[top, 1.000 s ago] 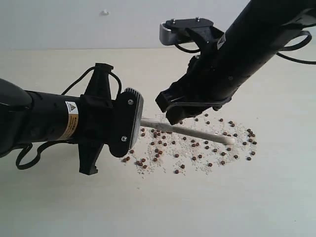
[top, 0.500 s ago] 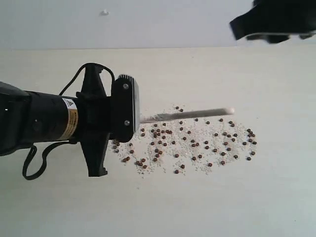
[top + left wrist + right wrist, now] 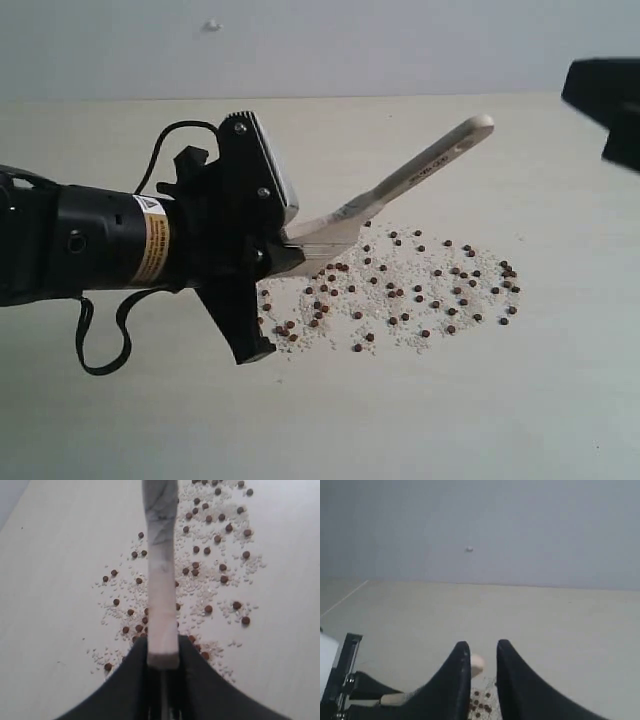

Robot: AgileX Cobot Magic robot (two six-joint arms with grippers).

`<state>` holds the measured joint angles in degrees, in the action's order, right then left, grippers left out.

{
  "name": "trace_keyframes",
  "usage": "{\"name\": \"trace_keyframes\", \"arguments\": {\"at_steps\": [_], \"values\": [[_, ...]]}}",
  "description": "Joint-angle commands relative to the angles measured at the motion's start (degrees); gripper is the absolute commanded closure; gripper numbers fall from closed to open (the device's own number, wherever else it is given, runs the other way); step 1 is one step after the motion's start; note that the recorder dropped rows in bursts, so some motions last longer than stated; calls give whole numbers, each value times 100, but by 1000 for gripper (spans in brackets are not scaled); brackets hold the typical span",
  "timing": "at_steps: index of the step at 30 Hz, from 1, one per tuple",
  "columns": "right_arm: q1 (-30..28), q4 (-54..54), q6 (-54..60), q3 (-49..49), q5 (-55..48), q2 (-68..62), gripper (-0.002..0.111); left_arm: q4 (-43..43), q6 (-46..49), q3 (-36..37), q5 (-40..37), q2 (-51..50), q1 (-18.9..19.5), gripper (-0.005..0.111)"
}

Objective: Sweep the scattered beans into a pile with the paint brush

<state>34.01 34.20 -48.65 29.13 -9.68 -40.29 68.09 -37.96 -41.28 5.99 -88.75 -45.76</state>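
The left gripper point(image 3: 287, 240) is clamping one end of the paint brush point(image 3: 420, 175), which is slanting toward the upper right. The beans point(image 3: 400, 290) are lying scattered mid-frame on the table point(image 3: 500, 400). The right gripper point(image 3: 482, 645), at the upper right edge, is holding its jaws slightly apart, empty.

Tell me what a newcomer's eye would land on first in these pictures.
The bulky black left pincer fills the left of the exterior view, shut on a wide flat pale wooden paint brush that slants up toward the right. Beneath the brush, dozens of tiny round dark-brown beans lie scattered among fine whitish crumbs on the pale beige table, not yet gathered together.
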Motion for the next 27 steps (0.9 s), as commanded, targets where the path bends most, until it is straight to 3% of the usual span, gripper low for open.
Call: {"name": "trace_keyframes", "arguments": {"at_steps": [1,8,10,12,14,18,23,27], "values": [[-20,124,-23,-442,220,12,90,-30,-458,-41,191,151,18,107],[-20,531,-48,-424,4,18,90,123,-1380,-21,834,269,469,107],[-20,458,-58,-423,-76,18,90,517,-1801,-21,1403,269,649,107],[-20,469,-71,-423,-42,-33,87,1209,-2305,-21,2494,269,910,107],[-20,469,-57,-423,155,-121,77,1606,-2550,-21,3490,269,1225,107],[-3,526,-57,-423,968,-229,60,2239,-3064,-21,4564,230,1830,107],[-3,516,-115,-423,1865,-342,58,2632,-3125,-21,5888,-59,2407,107],[-3,741,-91,-511,2222,-453,58,2619,-2964,-21,6397,-350,2650,107]]}}
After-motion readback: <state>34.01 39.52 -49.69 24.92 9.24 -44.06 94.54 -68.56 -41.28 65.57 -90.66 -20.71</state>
